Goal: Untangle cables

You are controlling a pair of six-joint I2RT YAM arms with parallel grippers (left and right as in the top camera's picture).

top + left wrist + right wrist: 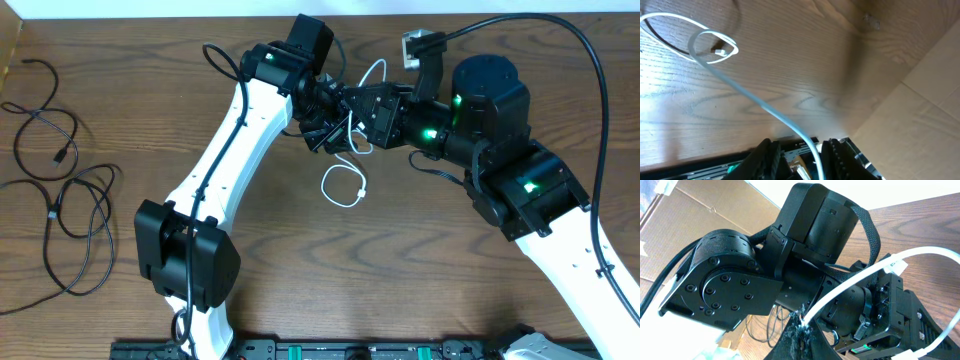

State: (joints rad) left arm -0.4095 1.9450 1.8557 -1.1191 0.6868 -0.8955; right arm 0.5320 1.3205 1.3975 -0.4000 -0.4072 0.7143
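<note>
Two thin black cables [50, 212] lie slack at the frame's left on the wooden surface [300, 280]. One thin white cable [359, 194], centre, judged light and limp: your right fingers [792, 342] pinch it, left fingers [765, 157] stand spread around it. Take hold near its plug [720, 51].

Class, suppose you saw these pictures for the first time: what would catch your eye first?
The right gripper is held above the left gripper over the middle of the table, both at the white cable, whose loop lies nearby. At the far left, the black cables sprawl in loose loops, untouched.
</note>
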